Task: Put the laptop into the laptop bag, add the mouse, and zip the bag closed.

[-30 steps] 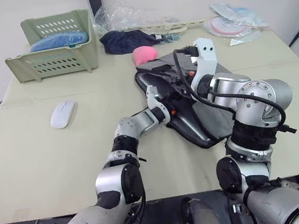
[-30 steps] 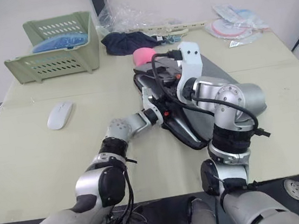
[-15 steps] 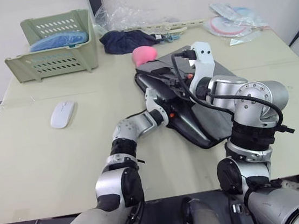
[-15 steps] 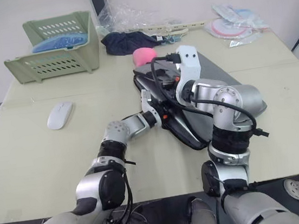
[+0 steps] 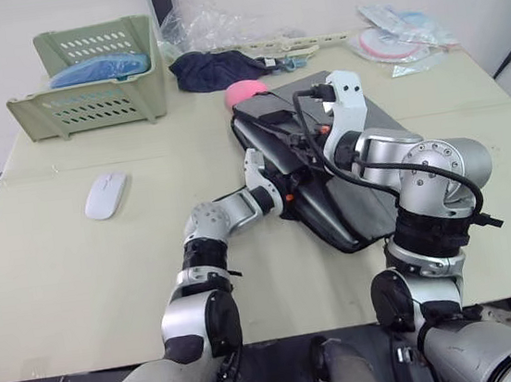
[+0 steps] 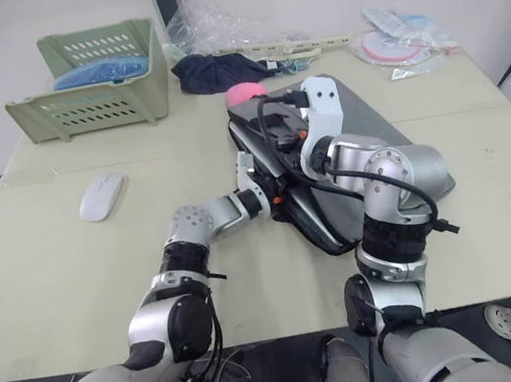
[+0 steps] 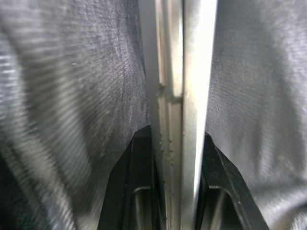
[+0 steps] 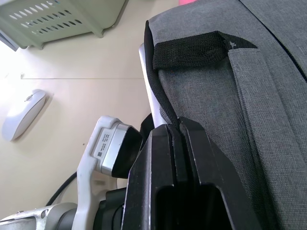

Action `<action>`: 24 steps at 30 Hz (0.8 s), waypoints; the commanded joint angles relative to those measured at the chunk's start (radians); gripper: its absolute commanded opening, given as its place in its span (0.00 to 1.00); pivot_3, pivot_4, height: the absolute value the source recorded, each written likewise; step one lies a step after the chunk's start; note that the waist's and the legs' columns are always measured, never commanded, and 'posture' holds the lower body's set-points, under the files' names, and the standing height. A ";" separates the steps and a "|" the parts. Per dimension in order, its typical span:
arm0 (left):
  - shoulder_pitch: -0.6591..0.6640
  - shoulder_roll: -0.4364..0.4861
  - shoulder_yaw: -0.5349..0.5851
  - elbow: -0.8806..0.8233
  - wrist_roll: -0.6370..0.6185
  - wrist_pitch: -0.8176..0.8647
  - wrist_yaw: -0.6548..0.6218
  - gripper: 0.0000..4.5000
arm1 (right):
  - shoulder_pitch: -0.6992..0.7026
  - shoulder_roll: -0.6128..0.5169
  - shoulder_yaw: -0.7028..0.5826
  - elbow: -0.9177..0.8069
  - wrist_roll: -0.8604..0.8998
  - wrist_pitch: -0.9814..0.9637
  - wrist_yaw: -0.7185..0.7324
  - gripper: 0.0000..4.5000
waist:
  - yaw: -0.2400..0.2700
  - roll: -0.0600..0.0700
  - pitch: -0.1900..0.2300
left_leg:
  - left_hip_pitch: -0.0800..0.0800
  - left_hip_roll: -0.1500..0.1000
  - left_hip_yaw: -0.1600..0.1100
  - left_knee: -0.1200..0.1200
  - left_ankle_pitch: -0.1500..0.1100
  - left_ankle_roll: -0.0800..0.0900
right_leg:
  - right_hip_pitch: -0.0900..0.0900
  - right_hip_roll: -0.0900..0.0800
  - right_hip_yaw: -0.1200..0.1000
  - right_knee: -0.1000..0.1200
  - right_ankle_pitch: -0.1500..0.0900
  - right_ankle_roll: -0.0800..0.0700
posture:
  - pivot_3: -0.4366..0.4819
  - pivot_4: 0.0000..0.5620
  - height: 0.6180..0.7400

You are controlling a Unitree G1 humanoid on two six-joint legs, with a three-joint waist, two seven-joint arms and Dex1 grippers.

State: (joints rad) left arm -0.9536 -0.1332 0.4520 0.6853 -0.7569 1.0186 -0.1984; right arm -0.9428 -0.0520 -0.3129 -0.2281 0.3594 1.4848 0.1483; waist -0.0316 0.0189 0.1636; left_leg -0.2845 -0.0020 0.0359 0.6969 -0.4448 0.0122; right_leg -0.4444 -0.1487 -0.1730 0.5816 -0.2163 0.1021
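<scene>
The grey laptop bag (image 5: 295, 93) lies in the middle of the table with its near-left side held open. My right gripper (image 8: 175, 125) is shut on the bag's black-trimmed upper edge and holds that flap up. The silver laptop (image 7: 192, 96) sits partly inside the bag, between the two grey fabric walls. My left gripper (image 7: 175, 134) is at the bag's opening, its two black fingers shut on the laptop's thin edge. The white mouse (image 5: 107, 194) rests alone on the table to the left, well apart from both grippers.
A green basket (image 5: 92, 76) holding a blue object stands at the back left. A dark navy cloth (image 5: 212, 69) and a pink lump (image 5: 245, 90) lie just behind the bag. Clear plastic wrappings (image 5: 395, 39) sit at the back right.
My left gripper has closed from wide open onto the laptop's edge. The bag's raised flap has moved back toward the pink lump and now hides part of it.
</scene>
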 commanded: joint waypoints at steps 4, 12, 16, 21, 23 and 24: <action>0.012 0.010 -0.003 -0.118 -0.032 0.014 0.013 0.15 | -0.004 -0.013 0.006 -0.012 0.022 -0.025 0.009 0.00 | 0.000 0.000 0.000 | 0.000 0.000 0.000 0.000 0.000 0.000 | 0.000 0.000 0.000 0.000 0.000 0.000 | 0.48 0.27 1.00; 0.040 0.003 -0.012 -0.133 -0.033 0.023 0.018 0.15 | -0.006 -0.013 0.006 -0.017 0.026 -0.021 0.006 0.00 | 0.000 0.000 0.000 | 0.000 0.000 0.000 0.000 0.000 0.000 | 0.000 0.000 0.000 0.000 0.000 0.000 | 0.48 0.27 1.00; 0.020 -0.012 -0.019 -0.066 -0.019 -0.020 -0.004 0.15 | -0.015 -0.001 0.004 -0.027 0.032 -0.010 0.001 0.00 | 0.000 0.000 0.000 | 0.000 0.000 0.000 0.000 0.000 0.000 | 0.000 0.000 0.000 0.000 0.000 0.000 | 0.48 0.27 1.00; -0.040 -0.030 -0.026 0.077 0.013 -0.112 -0.042 0.15 | -0.025 0.013 0.006 -0.034 0.037 0.000 -0.003 0.00 | 0.004 0.000 0.000 | 0.000 0.000 0.000 0.000 0.000 0.000 | 0.000 0.000 0.000 0.000 0.000 0.000 | 0.48 0.27 1.00; -0.076 -0.033 -0.030 0.144 0.026 -0.150 -0.069 0.15 | -0.028 0.018 0.005 -0.038 0.037 0.005 -0.004 0.00 | 0.006 0.000 0.000 | 0.000 0.000 0.000 0.001 0.000 0.000 | 0.000 0.000 0.000 0.000 0.000 0.000 | 0.48 0.27 1.00; -0.093 -0.034 -0.029 0.179 0.034 -0.171 -0.079 0.15 | -0.031 0.020 0.004 -0.040 0.037 0.008 -0.005 0.00 | 0.005 0.000 0.000 | 0.000 0.000 0.000 0.001 0.000 0.000 | 0.000 0.000 0.000 0.000 0.000 0.000 | 0.48 0.27 1.00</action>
State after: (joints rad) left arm -1.0044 -0.1468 0.4487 0.8353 -0.7399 0.8927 -0.2487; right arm -0.9434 -0.0429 -0.3155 -0.2273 0.3738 1.4919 0.1452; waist -0.0265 0.0189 0.1636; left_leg -0.2846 -0.0023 0.0365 0.6976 -0.4448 0.0122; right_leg -0.4441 -0.1487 -0.1724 0.5817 -0.2163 0.1021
